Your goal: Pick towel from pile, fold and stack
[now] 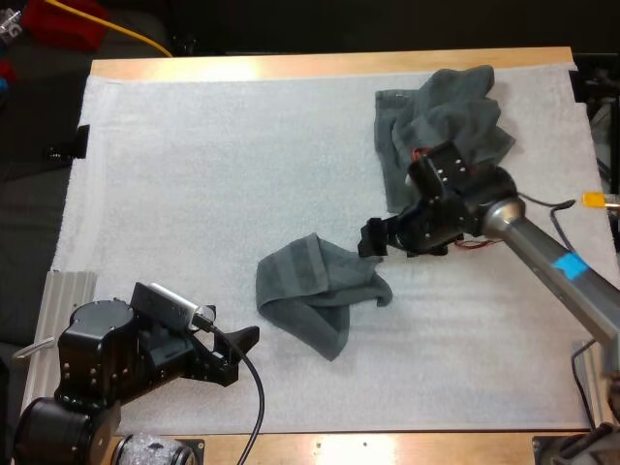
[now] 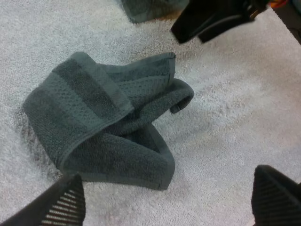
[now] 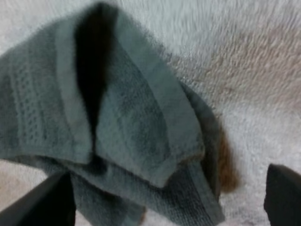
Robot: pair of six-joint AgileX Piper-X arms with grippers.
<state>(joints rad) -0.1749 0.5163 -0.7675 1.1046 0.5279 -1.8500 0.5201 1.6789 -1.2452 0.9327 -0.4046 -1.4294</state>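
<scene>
You see one towel [image 1: 320,291] lying at the middle of the mat [image 1: 194,174], the pile [image 1: 441,121] behind it at the far right. Your right gripper [image 1: 373,237] sits between them; your left gripper [image 1: 242,345] is near the towel's front left.

The right arm [image 1: 513,228] hides the near part of the pile [image 1: 446,107]. In the left wrist view the pile runs off the picture's edge. In the right wrist view the towel [image 3: 117,127] is blurred and cut off.
</scene>
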